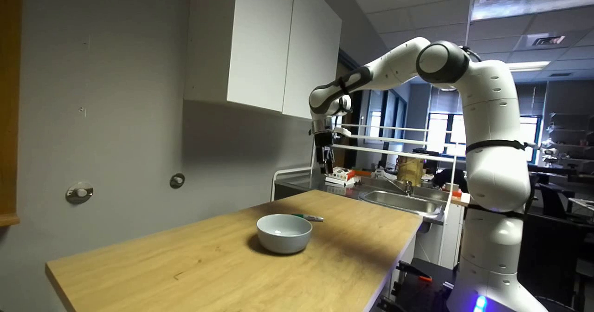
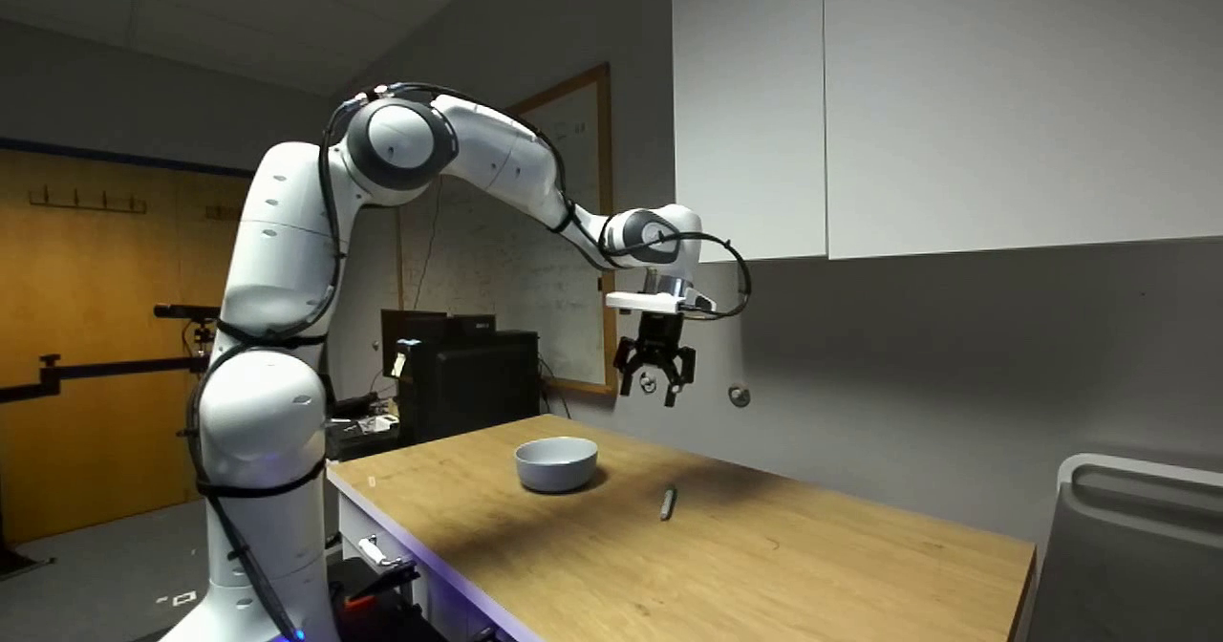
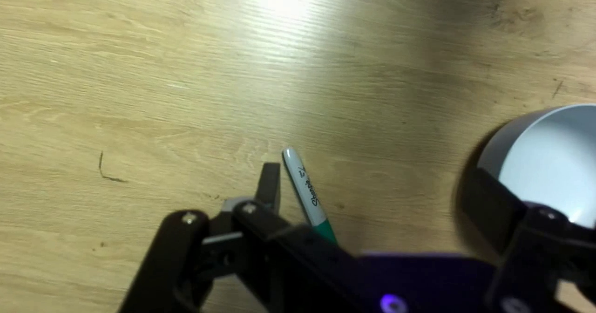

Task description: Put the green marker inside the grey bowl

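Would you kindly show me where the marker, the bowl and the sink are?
Marker (image 3: 305, 189): wrist view, on its pale barrel.
Bowl (image 2: 556, 473): in an exterior view, on its outer wall.
Sink (image 1: 403, 201): in an exterior view, inside the basin.

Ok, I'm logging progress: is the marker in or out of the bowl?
Out: in the wrist view the marker lies on the wooden table, to one side of the bowl and not touching it.

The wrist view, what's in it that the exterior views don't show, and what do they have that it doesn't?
Only the wrist view lets you read "Sharpie" on the green marker. Only the exterior views show the white arm and white wall cabinets. All share the marker, the grey bowl (cut off at the wrist view's edge), the wooden tabletop and the open end effector.
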Controlling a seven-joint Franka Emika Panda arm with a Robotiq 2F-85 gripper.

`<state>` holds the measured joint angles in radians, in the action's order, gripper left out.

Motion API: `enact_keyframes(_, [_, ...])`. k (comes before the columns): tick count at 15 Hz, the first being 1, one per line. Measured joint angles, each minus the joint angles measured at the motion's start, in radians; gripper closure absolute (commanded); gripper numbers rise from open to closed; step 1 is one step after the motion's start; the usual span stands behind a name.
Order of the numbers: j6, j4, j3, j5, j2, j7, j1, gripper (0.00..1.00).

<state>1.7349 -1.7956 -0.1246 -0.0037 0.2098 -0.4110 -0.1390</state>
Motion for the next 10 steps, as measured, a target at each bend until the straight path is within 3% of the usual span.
enact_keyframes(4, [-0.021, 0.116, 0.004, 0.078, 0.129, 0.02, -0.019, 0.0])
enact_keyframes(10, [-0.021, 0.216, 0.005, 0.088, 0.281, 0.109, -0.025, 0.0])
